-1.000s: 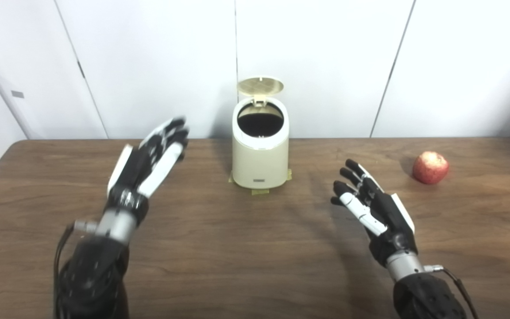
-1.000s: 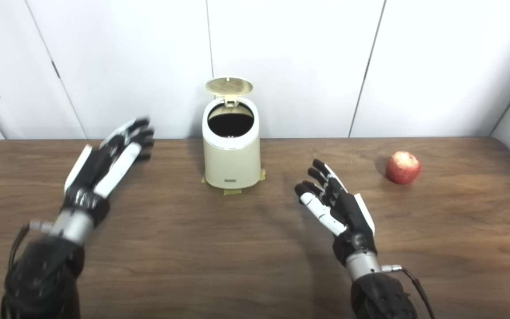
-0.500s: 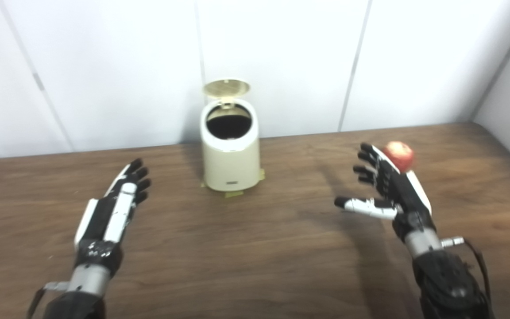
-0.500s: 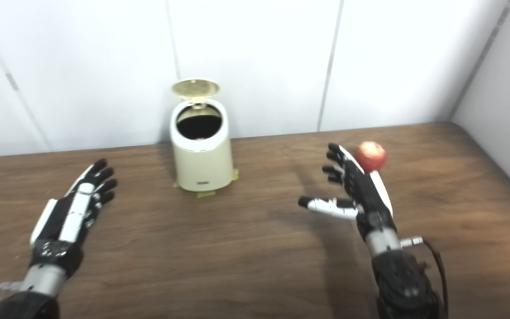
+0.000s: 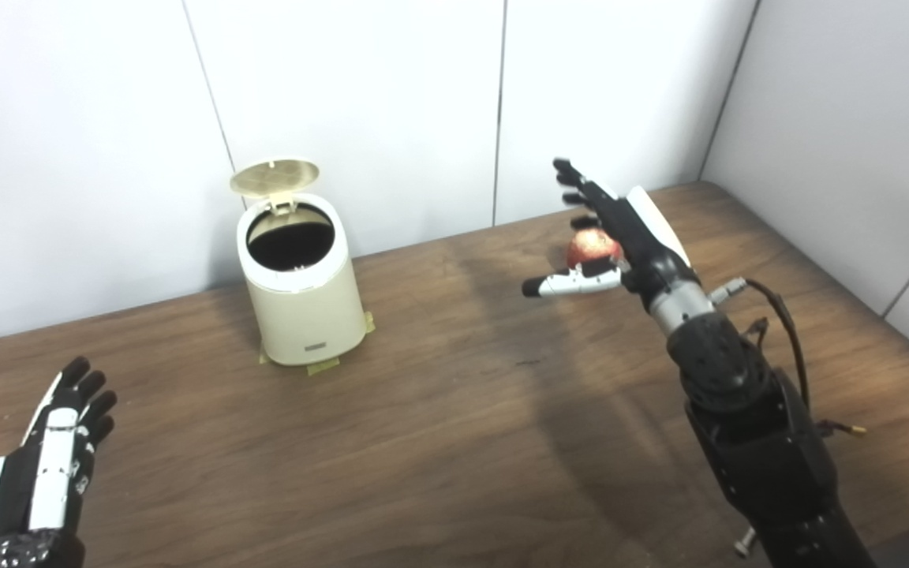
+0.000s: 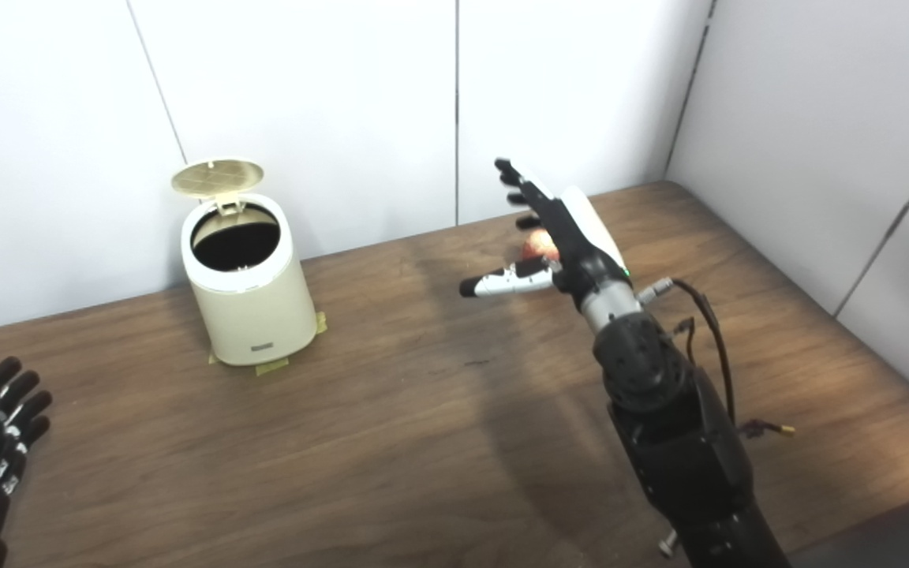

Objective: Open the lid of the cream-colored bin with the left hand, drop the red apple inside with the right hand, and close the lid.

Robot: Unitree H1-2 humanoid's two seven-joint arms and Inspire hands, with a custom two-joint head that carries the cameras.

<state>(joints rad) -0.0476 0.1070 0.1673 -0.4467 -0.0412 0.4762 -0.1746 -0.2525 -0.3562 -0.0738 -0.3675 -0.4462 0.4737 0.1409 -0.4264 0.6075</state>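
Wooden table (image 5: 439, 442) is taking up most of the view, w/ the cream-colored bin (image 5: 302, 304) sitting near the back wall, lid (image 5: 274, 177) standing open. Right hand (image 5: 620, 233) is hovering over the red apple (image 5: 590, 246), fingers spread wide, holding nothing. Left hand (image 5: 40, 473) is resting open, well apart. Risk imo: apple's round, so an off-centre close could be nudging it into a roll.

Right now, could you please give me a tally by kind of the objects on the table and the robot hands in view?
Bins: 1, the cream-colored bin with its lid up
Apples: 1, the red apple, partly hidden behind the right hand
Hands: 2, the left hand and the right hand, both with fingers spread
Total: 4
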